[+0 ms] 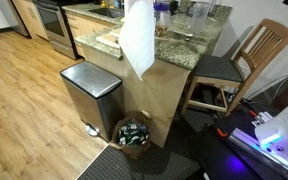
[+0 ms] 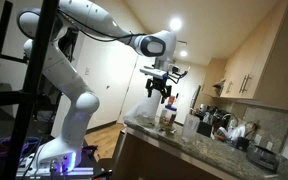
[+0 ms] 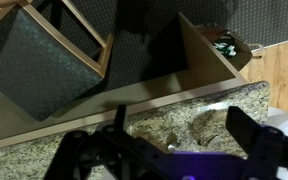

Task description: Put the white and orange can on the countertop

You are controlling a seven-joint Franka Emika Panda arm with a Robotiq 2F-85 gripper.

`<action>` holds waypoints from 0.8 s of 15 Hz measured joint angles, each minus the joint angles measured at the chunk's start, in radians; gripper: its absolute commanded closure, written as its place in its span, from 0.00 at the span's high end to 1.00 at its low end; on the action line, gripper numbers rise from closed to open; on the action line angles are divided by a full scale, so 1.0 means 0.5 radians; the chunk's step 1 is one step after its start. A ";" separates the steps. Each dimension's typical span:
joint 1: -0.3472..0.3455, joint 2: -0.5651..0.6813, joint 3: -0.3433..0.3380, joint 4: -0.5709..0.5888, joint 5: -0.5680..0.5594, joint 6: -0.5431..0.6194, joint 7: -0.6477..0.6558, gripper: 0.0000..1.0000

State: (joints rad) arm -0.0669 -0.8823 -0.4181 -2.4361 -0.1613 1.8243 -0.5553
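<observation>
fingers [image 3: 259, 140] are hanging wide, empty, near bench [image 3: 184, 115] edge (can [image 2: 168, 117] seemingly standing beneath); any sideways drift risks knocking it off.

Standing on the floor against the cabinet under the speckled beige-brown granite countertop [image 1: 179, 47]: brushed-steel rectangular bin [image 1: 89, 90], with brown paper bag [image 1: 134, 132] just beside it. Tucked at the slab's right end, slatted wooden chair [image 1: 239, 60]. Hanging above the slab, black two-finger gripper [image 2: 162, 97].

glossy white rounded-link robot arm [image 2: 94, 20], darker grey bands at the joints; matte black two-finger gripper [image 2: 162, 95] at its tip.
</observation>
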 measured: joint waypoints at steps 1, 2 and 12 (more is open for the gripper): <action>0.000 0.000 0.000 0.000 0.000 0.000 0.000 1.00; 0.000 0.000 0.000 0.000 0.001 0.000 0.000 1.00; 0.178 0.249 0.135 0.151 0.135 0.085 0.108 1.00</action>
State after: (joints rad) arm 0.0224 -0.7580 -0.3507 -2.3608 -0.0940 1.8665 -0.5012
